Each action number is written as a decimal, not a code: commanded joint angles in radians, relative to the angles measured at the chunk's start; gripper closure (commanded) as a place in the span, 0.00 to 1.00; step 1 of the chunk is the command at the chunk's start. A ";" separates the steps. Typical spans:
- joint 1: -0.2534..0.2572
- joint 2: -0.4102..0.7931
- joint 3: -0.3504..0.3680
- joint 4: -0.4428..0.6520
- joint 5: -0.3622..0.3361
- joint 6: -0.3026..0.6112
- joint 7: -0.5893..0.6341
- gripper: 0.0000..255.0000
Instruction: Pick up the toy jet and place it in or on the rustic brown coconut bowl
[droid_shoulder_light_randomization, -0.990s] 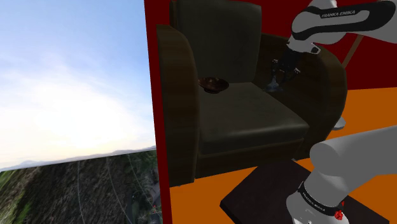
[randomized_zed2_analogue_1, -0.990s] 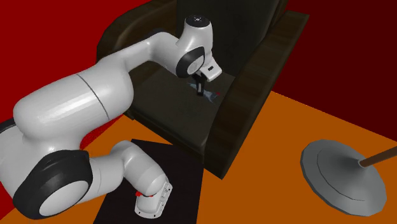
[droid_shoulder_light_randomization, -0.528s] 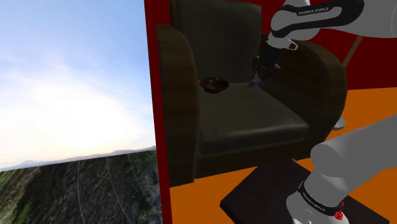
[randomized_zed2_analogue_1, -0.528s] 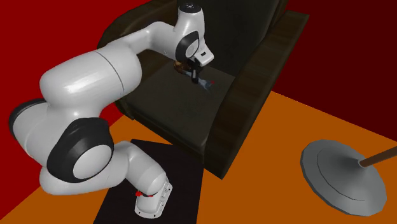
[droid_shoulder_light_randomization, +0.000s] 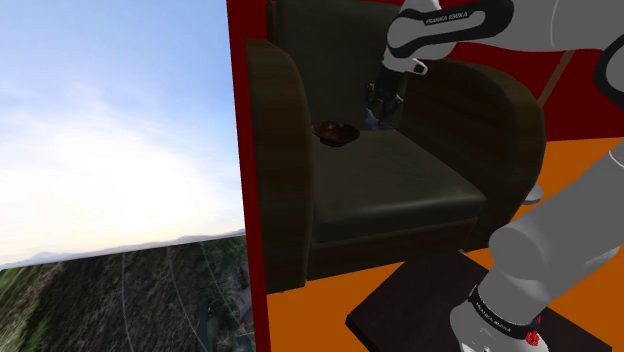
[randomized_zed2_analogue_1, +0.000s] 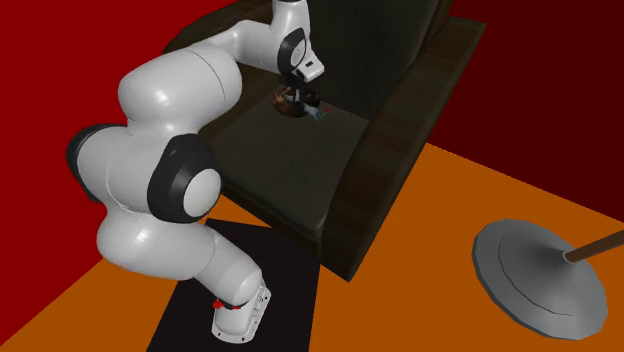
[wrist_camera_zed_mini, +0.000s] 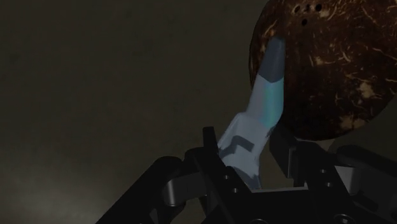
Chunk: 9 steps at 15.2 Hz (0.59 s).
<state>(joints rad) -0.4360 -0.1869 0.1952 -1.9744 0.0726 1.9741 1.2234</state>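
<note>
1. Landmark: the brown coconut bowl (droid_shoulder_light_randomization: 335, 132) stands upright on the seat cushion (droid_shoulder_light_randomization: 400, 185) of a dark armchair (droid_shoulder_light_randomization: 285, 150). It is near the cushion's back corner.
2. Gripper (droid_shoulder_light_randomization: 378, 118): it hangs just beside the bowl, on the side toward the shoulder view's right, and points down at the cushion.
3. Claw state: the two black fingers (wrist_camera_zed_mini: 211, 145) are clamped on the toy jet (wrist_camera_zed_mini: 259, 118), one on each flank of its rear body.
4. Toy jet: it has a pale blue-grey body and a dark grey nose. It is carried clear of the cushion, just beside the bowl. The nose reaches away from the fingers toward the bowl, and in the wrist view it overlaps the bowl's near rim. Whether the nose touches the bowl cannot be told.
5. Bowl surface: dark brown, flecked with pale fibre marks, with four small holes close to the rim.
6. Arm (randomized_zed2_analogue_1: 170, 100): white with dark joints, it rises from the black stand (randomized_zed2_analogue_1: 290, 275) and arches over the cushion to the bowl.
7. Surroundings: an orange floor (randomized_zed2_analogue_1: 450, 210) lies beneath the armchair and a red wall (randomized_zed2_analogue_1: 80, 50) stands behind it. A grey disc base (randomized_zed2_analogue_1: 540, 275) with a brown pole rests on the floor, well apart from the bowl.
</note>
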 joint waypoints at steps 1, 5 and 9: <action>0.010 0.069 0.023 0.079 -0.017 -0.009 0.041 1.00; 0.038 0.211 0.064 0.239 -0.065 -0.029 0.122 1.00; 0.082 0.368 0.092 0.433 -0.125 -0.072 0.200 1.00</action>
<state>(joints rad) -0.3662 0.1343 0.2803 -1.5982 -0.0354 1.9133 1.4019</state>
